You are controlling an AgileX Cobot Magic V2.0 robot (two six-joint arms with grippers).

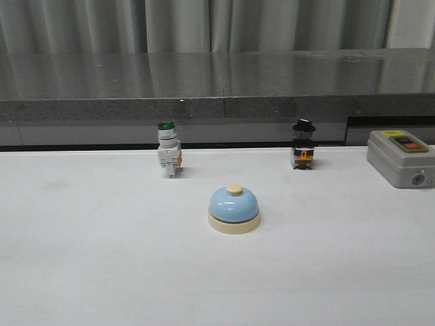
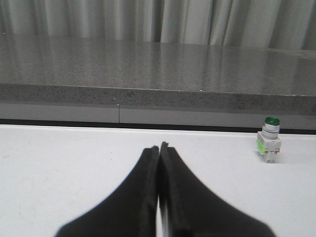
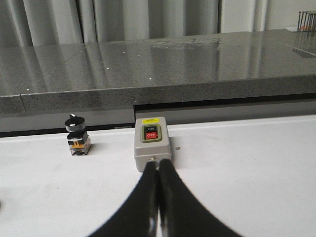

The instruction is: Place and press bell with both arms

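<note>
The light-blue bell [image 1: 233, 208] with a cream base and cream button stands upright on the white table [image 1: 102, 258], near the middle of the front view. Neither arm shows in the front view. My left gripper [image 2: 159, 147] is shut and empty, high over bare table; the bell is out of its view. My right gripper [image 3: 158, 165] is shut and empty, its tips high over the table and well short of the grey box; the bell is out of its view too.
A green-capped white pushbutton [image 1: 168, 149] stands behind and left of the bell and shows in the left wrist view [image 2: 269, 139]. A black knob switch [image 1: 303, 145] stands behind right. The grey box with red and green buttons [image 1: 401, 157] sits far right. A grey stone ledge [image 1: 217, 88] runs along the back.
</note>
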